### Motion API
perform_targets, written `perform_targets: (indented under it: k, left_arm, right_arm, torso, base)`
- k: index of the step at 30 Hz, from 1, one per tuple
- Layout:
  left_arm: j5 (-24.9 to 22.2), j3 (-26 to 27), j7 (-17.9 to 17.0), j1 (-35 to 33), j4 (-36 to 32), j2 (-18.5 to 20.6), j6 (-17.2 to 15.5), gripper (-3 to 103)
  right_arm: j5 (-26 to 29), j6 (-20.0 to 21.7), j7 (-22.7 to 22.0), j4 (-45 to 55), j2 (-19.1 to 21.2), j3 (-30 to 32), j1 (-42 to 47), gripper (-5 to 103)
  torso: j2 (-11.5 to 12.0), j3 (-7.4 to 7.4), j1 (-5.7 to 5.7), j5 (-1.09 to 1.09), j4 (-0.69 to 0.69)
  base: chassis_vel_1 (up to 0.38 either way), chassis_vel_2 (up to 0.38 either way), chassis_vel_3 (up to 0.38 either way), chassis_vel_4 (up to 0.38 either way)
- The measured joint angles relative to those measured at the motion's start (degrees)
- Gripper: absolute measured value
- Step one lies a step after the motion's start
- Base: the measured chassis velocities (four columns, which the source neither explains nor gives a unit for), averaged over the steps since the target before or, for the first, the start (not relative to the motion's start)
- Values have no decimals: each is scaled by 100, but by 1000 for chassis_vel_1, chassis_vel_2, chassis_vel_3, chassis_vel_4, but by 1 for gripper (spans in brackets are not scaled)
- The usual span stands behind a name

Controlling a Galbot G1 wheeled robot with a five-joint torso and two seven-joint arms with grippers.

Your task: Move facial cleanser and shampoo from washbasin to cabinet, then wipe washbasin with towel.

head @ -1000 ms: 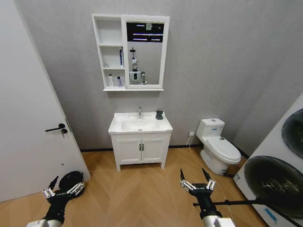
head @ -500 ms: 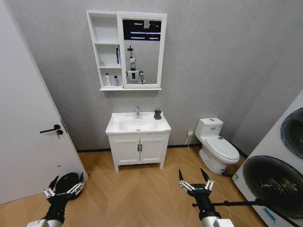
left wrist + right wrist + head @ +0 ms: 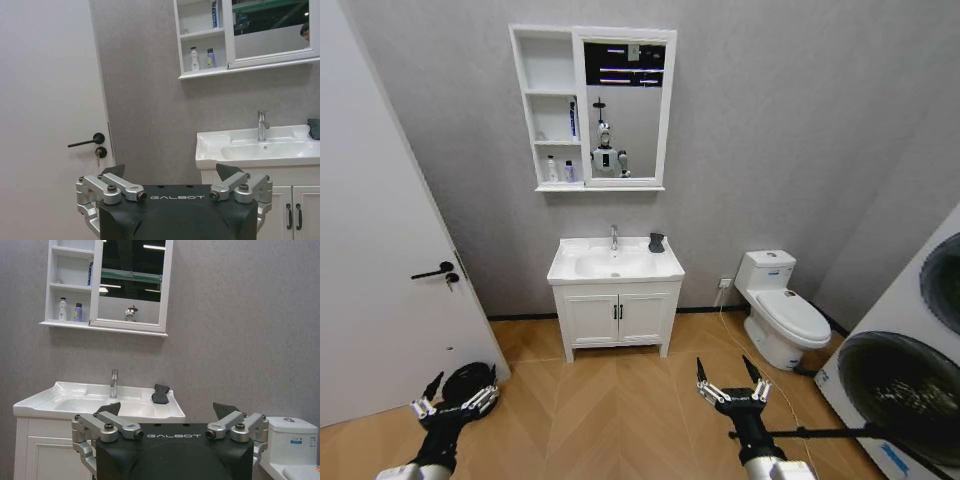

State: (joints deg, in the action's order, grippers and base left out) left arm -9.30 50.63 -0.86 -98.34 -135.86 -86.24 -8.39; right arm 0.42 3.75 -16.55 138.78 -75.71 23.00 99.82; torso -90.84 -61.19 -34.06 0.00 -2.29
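Beyond both empty, wide-open grippers, the towel [image 3: 657,242] lies on the washbasin [image 3: 615,266].

One washbasin [image 3: 615,264], one cabinet [image 3: 592,107] with three shelf compartments, and one dark towel [image 3: 657,242]. Two small bottles [image 3: 558,170] stand on the lowest shelf, one blue tube [image 3: 573,118] above. Two hands: left hand [image 3: 456,397], right hand [image 3: 730,381], both spread wide.

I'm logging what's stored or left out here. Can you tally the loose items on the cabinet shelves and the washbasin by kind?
Bottles, bottom cabinet shelf: 2, one white and one purple-capped
Blue tube, middle shelf: 1
Small pale item, middle shelf: 1
Dark towel on the washbasin rim: 1
Total: 5
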Motion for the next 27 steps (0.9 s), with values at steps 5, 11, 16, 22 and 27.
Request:
perform_targets:
  k: [5,11,16,22,27]
  left_arm:
    - [0,0,0,0,0,0,0,100]
    - [0,0,0,0,0,0,0,100]
    - [0,0,0,0,0,0,0,100]
    - [0,0,0,0,0,0,0,100]
    - [0,0,0,0,0,0,0,100]
  right_arm:
    - [3,-1,7,0,0,9,3,100]
    - [12,11,9,31,-3,-30,33,100]
    - [13,11,7,32,-3,-41,43,100]
    - [11,8,9,37,2,-44,70,100]
    - [2,5,15,31,0,-81,89,100]
  torso:
    - [0,0,0,0,0]
    - [0,0,0,0,0]
    - [0,0,-1,0,0]
    - [0,0,0,0,0]
    - [0,0,-1,0,0]
  base:
    - [0,0,0,0]
    - [0,0,0,0]
    - [0,0,0,0]
    - [0,0,0,0]
    - [0,0,0,0]
